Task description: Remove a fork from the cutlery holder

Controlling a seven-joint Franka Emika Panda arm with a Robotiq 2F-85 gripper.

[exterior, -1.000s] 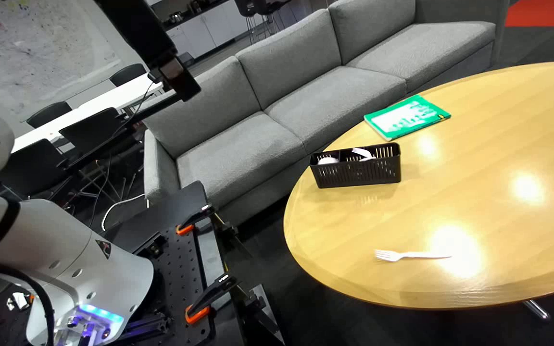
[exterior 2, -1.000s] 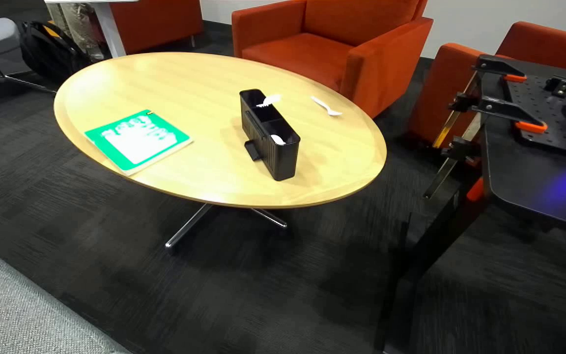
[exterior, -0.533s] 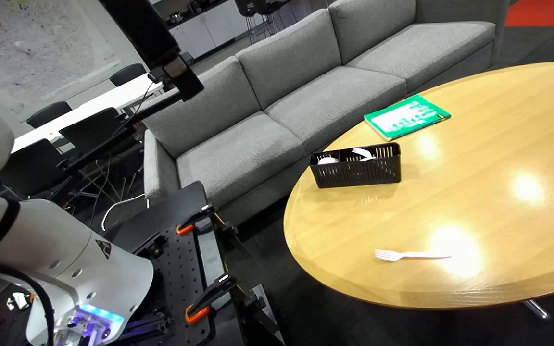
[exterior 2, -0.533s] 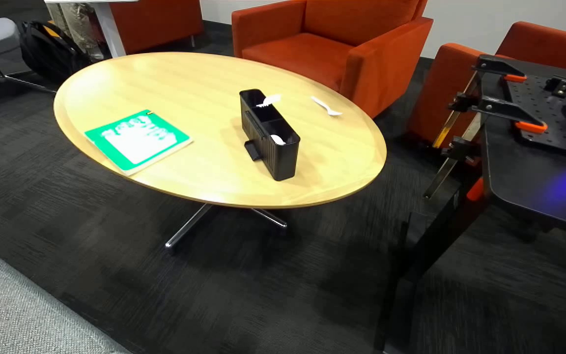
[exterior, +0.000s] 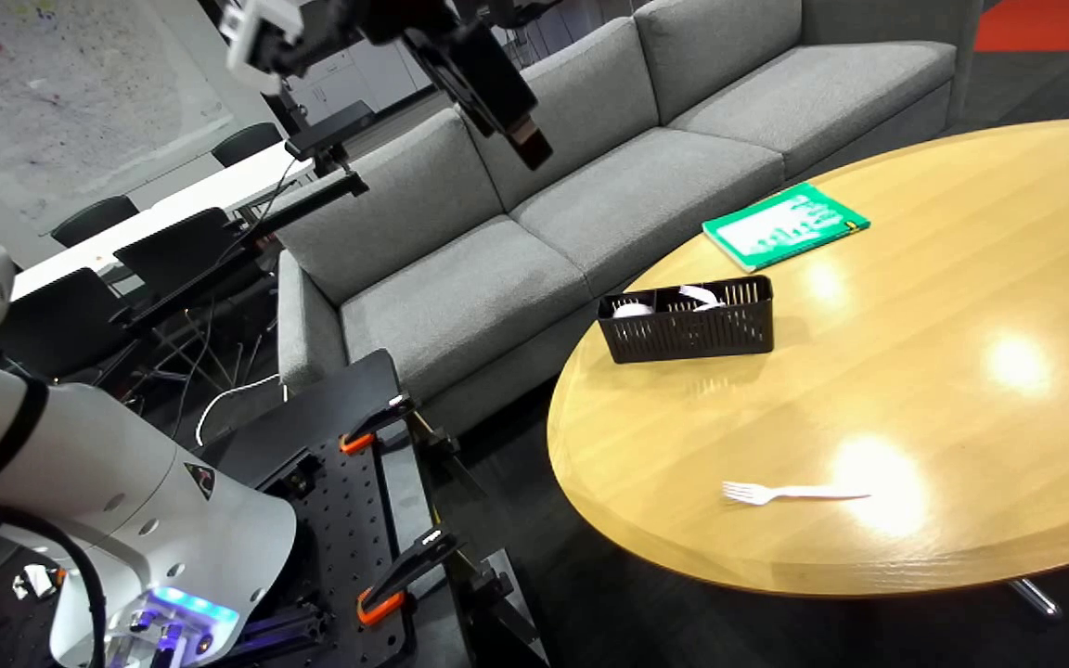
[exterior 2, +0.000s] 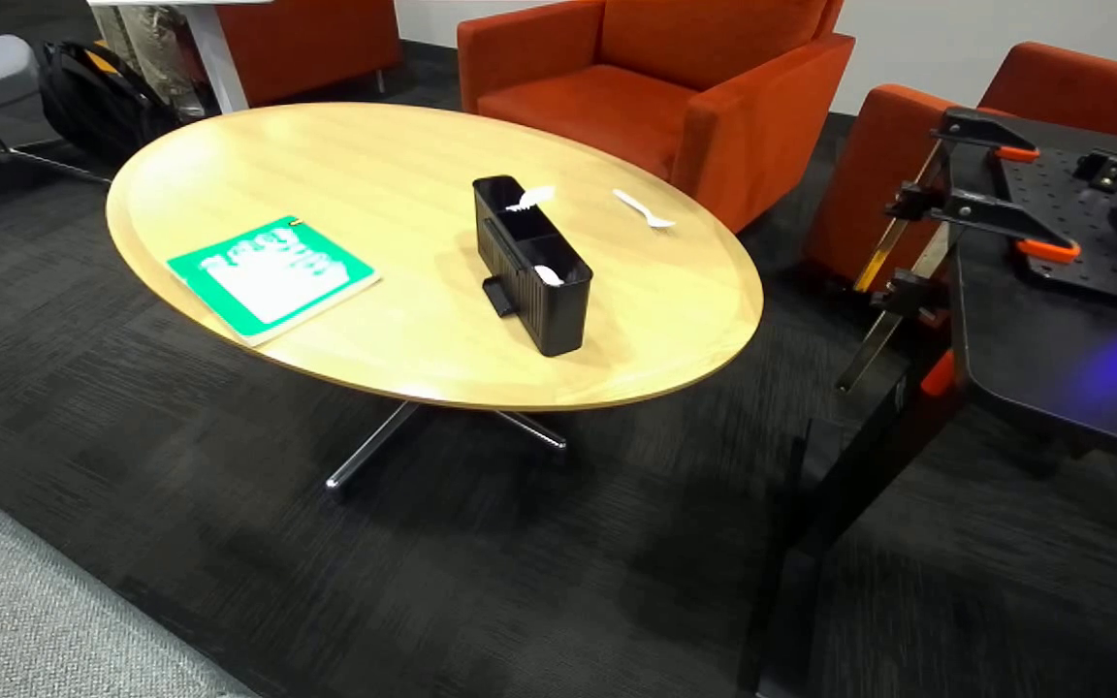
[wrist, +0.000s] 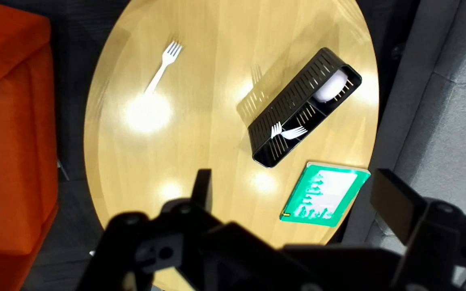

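Observation:
The black cutlery holder [exterior: 690, 336] stands on the oval table; it also shows in an exterior view [exterior 2: 561, 315] and the wrist view [wrist: 291, 97]. Two white forks [wrist: 294, 132] lean in one end compartment, tines up. A white rounded utensil [wrist: 331, 86] is in the opposite end compartment. A loose white fork [exterior: 799, 493] lies flat on the table, also seen in an exterior view [exterior 2: 644, 209] and the wrist view [wrist: 163, 66]. My gripper [wrist: 297, 186] is open and empty, high above the table. In an exterior view its fingers [exterior: 523, 139] show up and left of the holder.
A green-and-white book [wrist: 325, 195] lies on the wooden table [exterior: 961, 278] near the holder. A grey sofa [exterior: 553, 250] runs along one side of the table, an orange armchair [exterior 2: 607, 107] along another. The robot's black base table [exterior 2: 1053, 330] carries clamps.
In an exterior view my arm and gripper have swung right, towards the table, mostly within the last half second. The holder, forks and book have not moved.

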